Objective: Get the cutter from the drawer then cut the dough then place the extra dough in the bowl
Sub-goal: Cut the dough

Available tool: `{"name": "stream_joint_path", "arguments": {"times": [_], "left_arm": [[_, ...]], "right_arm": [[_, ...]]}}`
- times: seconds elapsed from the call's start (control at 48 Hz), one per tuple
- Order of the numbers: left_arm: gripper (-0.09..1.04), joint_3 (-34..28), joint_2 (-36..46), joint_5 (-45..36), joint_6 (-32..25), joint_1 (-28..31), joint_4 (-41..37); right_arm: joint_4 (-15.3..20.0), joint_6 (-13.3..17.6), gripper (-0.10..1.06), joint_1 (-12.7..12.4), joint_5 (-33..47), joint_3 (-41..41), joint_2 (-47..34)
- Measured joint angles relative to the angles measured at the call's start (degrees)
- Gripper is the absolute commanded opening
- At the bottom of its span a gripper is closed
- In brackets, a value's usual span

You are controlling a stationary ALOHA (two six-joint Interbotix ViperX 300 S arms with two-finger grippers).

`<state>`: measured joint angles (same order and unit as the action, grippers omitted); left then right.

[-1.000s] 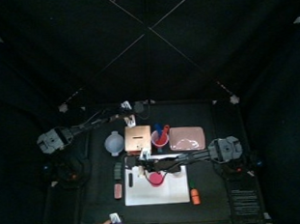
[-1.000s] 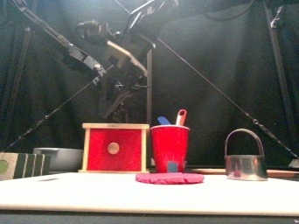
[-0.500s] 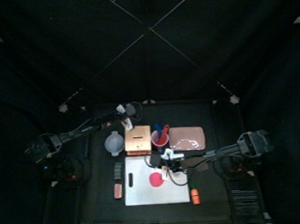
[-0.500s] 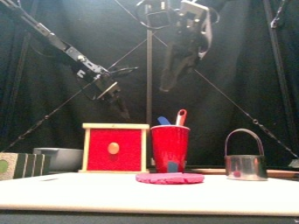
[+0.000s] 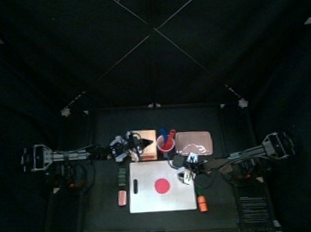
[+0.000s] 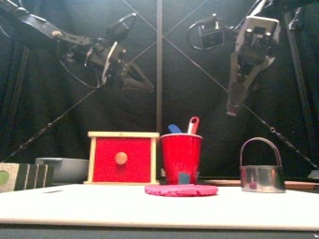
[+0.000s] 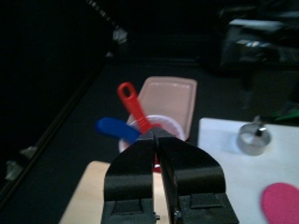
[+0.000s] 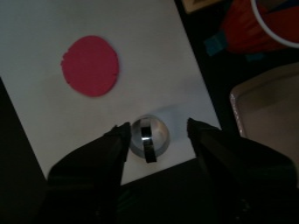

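Metal cutter [image 6: 260,175] stands on the white cutting board [image 5: 146,201] beside the uncut red dough disc [image 5: 163,185], and the right gripper [image 8: 159,129] has swung back above it, jaws wide and empty, while the left gripper [image 7: 156,144], pinched shut on nothing, has retreated, so grasping the cutter looks next.

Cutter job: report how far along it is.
Done: the cutter stands on the white board, out of the drawer. In hand: the right hand hangs open over it, gripping nothing. Left: the dough is an uncut disc; none moved to the bowl.
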<state>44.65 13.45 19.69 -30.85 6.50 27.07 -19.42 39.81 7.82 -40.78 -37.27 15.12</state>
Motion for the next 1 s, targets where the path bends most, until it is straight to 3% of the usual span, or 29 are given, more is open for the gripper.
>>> {"name": "stream_joint_path", "arguments": {"times": [0.229,0.396,0.75,1.0], "left_arm": [[0.39,3.60,0.18,9.14,0.00,-8.44,2.72],[0.39,5.36,0.09,11.07,0.00,-11.95,4.48],[0.39,6.68,0.18,12.04,0.00,-15.03,5.19],[0.39,8.44,0.18,13.62,0.09,-15.03,6.33]], "right_arm": [[2.29,0.00,1.00,-0.09,-1.23,-1.41,0.00],[4.13,-0.62,1.00,-0.09,-1.49,-2.81,-1.05],[9.14,-7.12,1.00,-0.35,-1.32,-2.46,-5.01],[9.05,-11.60,0.99,-0.70,-1.49,0.00,-9.14]]}}
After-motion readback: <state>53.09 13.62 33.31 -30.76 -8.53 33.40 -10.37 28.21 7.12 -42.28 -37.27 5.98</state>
